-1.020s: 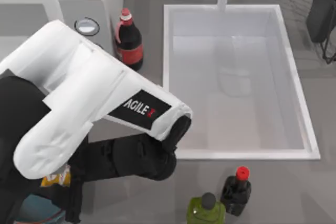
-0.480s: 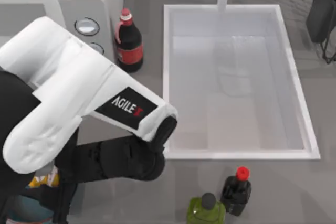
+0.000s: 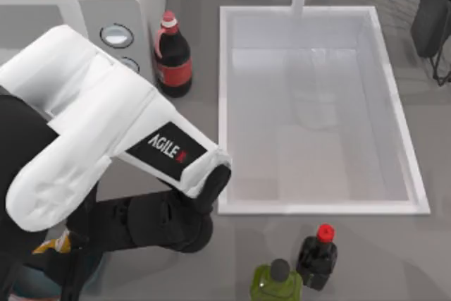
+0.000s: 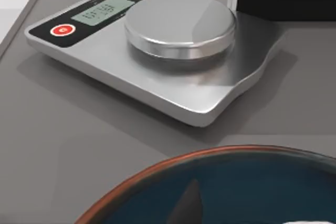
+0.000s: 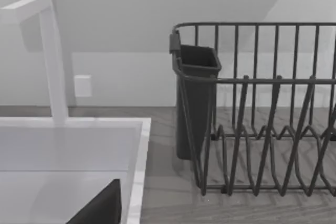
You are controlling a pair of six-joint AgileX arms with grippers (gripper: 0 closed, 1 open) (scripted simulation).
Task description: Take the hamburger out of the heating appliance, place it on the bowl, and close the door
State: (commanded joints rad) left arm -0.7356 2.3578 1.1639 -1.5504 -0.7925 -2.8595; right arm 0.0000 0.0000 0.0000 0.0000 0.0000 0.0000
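- My left arm (image 3: pixel 106 146) reaches over the counter's near-left corner, where the blue-teal bowl (image 4: pixel 220 192) sits; I cannot tell whether its jaws are apart or together.
- A yellow scrap of the hamburger (image 3: pixel 55 243) peeks from under the arm, above the bowl.
- To do this well, I should lower it to the bowl's centre before letting go.
- Beyond the bowl stands a silver kitchen scale (image 4: pixel 152 45).
- The heating appliance (image 3: pixel 116 12) occupies the far-left corner.
- My right arm stays parked by the dish rack (image 5: pixel 262 108).
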